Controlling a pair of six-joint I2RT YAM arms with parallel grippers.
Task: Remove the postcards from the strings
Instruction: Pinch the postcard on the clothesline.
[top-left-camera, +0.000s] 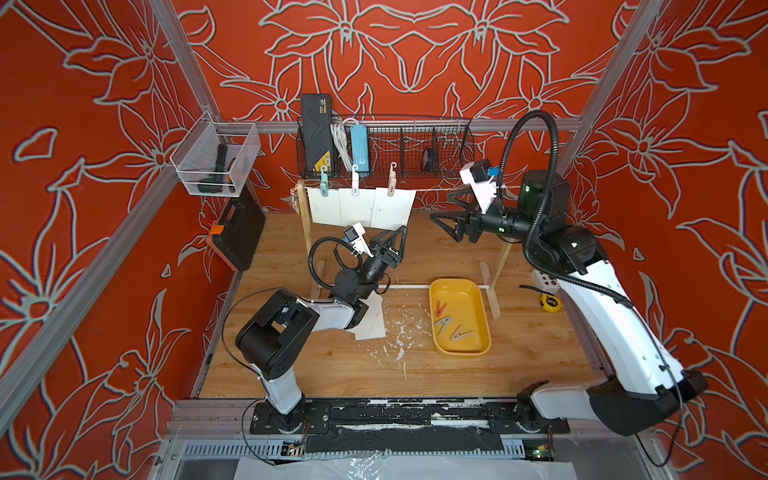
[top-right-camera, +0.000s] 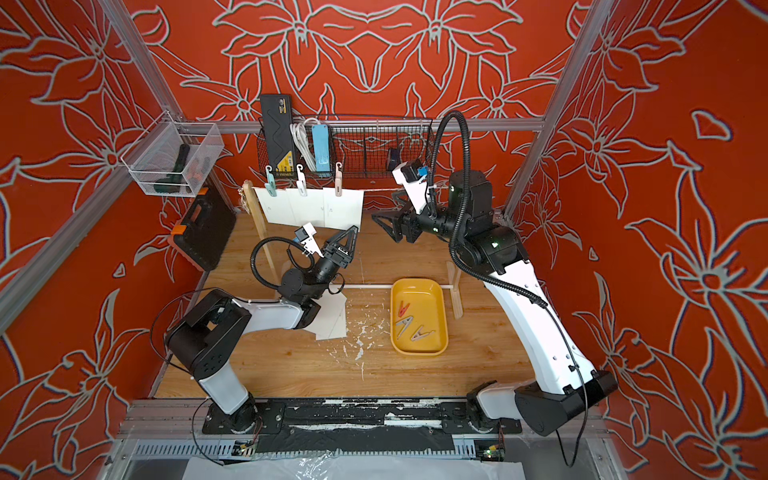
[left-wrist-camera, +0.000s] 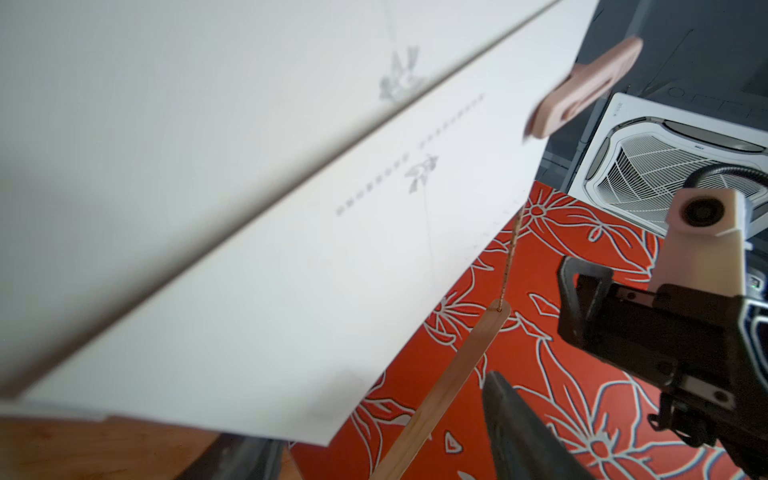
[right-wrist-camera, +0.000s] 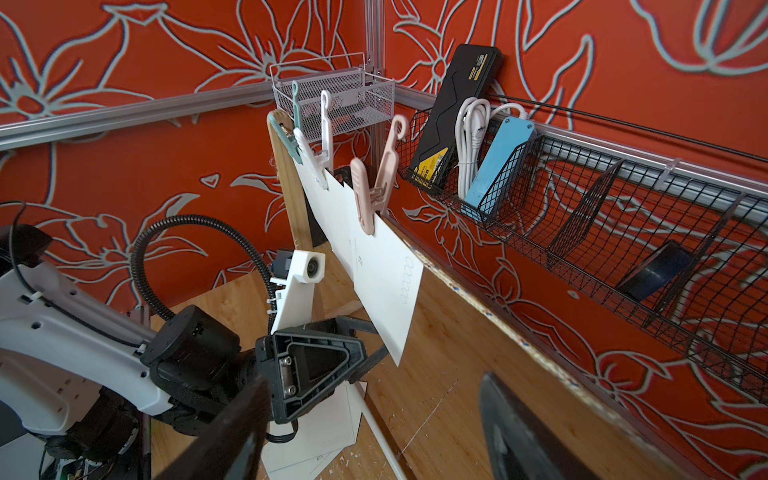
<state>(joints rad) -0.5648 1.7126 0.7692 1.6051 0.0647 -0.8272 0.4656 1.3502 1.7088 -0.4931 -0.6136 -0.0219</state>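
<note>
Red floral walls surround a wooden table (top-left-camera: 415, 374) with two robot arms.
Three postcards (top-left-camera: 361, 205) hang pegged to the string (left-wrist-camera: 508, 266); more lie on the table. The left hand (top-left-camera: 401, 230), fingers apart, straddles the bottom corner of the one under the pink peg (top-left-camera: 392, 183). The right hand (top-left-camera: 439, 204) hangs open and empty beside the string.

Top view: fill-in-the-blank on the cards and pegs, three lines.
___ postcards hang from the string.
The peg nearest the right gripper is ___.
The loose pegs lie in the ___ tray.
Missing words: three; pink; yellow.
</note>
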